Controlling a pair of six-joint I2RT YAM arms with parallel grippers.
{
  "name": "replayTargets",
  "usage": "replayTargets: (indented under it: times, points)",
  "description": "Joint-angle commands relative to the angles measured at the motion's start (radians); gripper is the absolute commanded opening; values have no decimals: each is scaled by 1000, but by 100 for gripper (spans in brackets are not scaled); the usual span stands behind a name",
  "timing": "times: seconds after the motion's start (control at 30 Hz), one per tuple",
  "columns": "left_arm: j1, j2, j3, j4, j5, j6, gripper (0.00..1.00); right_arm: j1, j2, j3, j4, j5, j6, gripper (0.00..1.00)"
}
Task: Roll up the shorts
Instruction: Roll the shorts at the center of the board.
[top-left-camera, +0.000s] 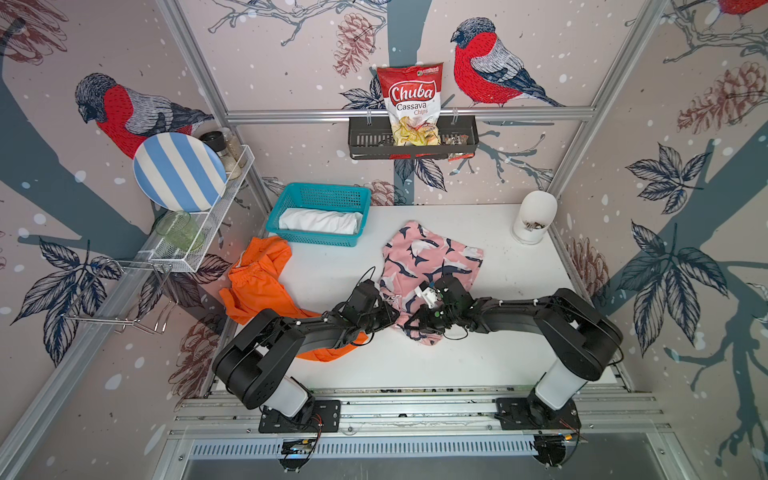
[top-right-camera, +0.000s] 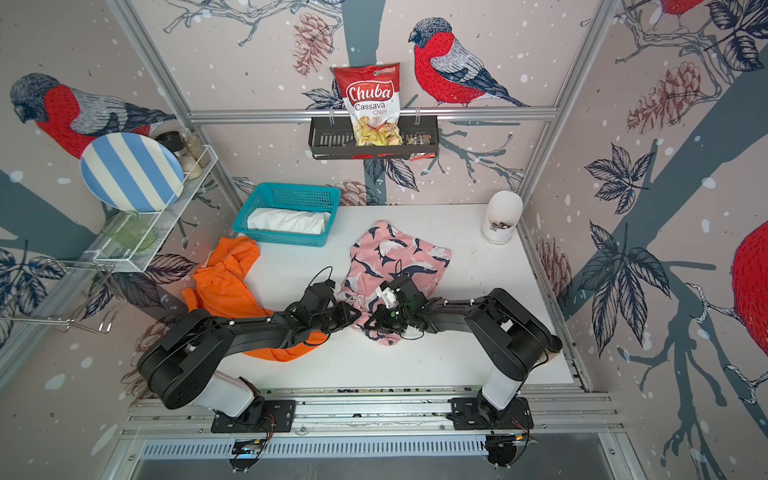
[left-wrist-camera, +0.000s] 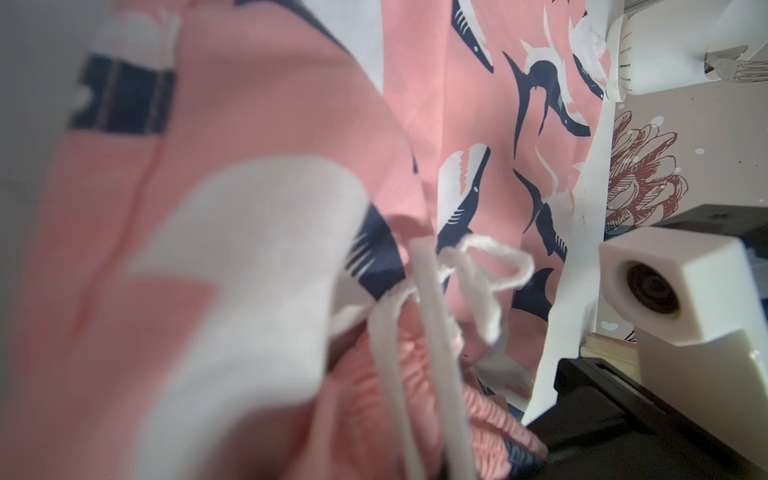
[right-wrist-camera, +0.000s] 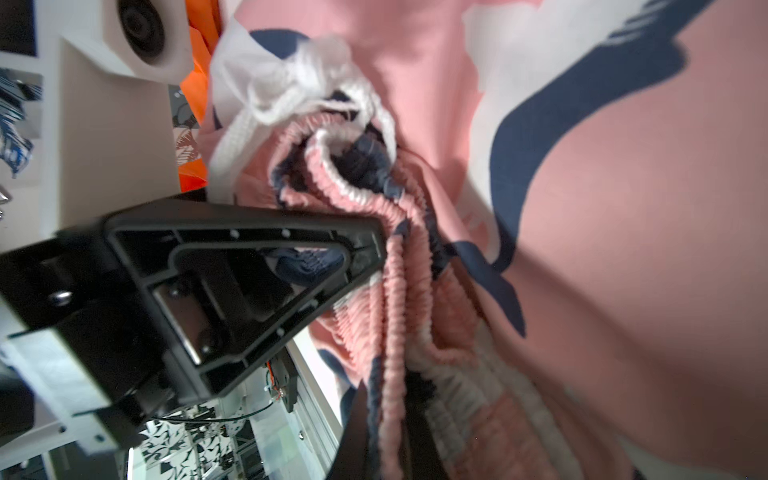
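The pink shark-print shorts (top-left-camera: 432, 253) (top-right-camera: 399, 257) lie mid-table, with the gathered waistband bunched and lifted at the near end. My right gripper (top-left-camera: 415, 322) (right-wrist-camera: 392, 424) is shut on that waistband (right-wrist-camera: 390, 291). My left gripper (top-left-camera: 392, 318) (top-right-camera: 357, 318) meets it from the other side and is closing on the same bunch. One of its black fingers (right-wrist-camera: 249, 270) shows in the right wrist view. In the left wrist view fabric (left-wrist-camera: 266, 249) and the white drawstring (left-wrist-camera: 478, 270) hide its jaws. The orange shorts (top-left-camera: 257, 282) lie crumpled at the left, partly under the left arm. The white shorts (top-left-camera: 320, 220) sit rolled in the teal basket (top-left-camera: 316, 240).
A white cutlery holder (top-left-camera: 534, 220) stands at the back right corner of the table. On the left wall a wire rack holds a striped plate (top-left-camera: 178, 172) and a green glass (top-left-camera: 178, 230). A chips bag (top-left-camera: 411, 104) sits in a black wall basket.
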Motion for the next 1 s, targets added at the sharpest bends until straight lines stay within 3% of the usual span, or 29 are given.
replayTargets:
  times: [0.0, 0.07, 0.2, 0.4, 0.53, 0.6, 0.73, 0.97]
  points:
    - [8, -8, 10, -74, -52, 21, 13, 22, -40, 48, -190, 144, -144, 19]
    - [9, -12, 20, -92, -50, 27, 10, 65, -81, 100, -316, 325, -235, 38]
    - [9, -21, 26, -108, -40, 26, 8, 202, -115, 224, -539, 736, -413, 59]
    - [9, -30, 40, -133, -24, 29, 8, 406, -113, 265, -571, 1017, -657, 78]
    - [12, -55, 43, -148, -16, 26, 8, 496, -83, 257, -516, 1193, -774, 84]
    - [16, -70, 41, -155, -10, 23, 8, 521, -77, 242, -453, 1220, -841, 86]
    - [21, -89, 44, -161, 10, 21, 8, 523, -72, 189, -336, 1150, -906, 86]
    - [32, -125, 39, -177, 26, 12, 8, 508, -30, 94, -187, 1081, -908, 82]
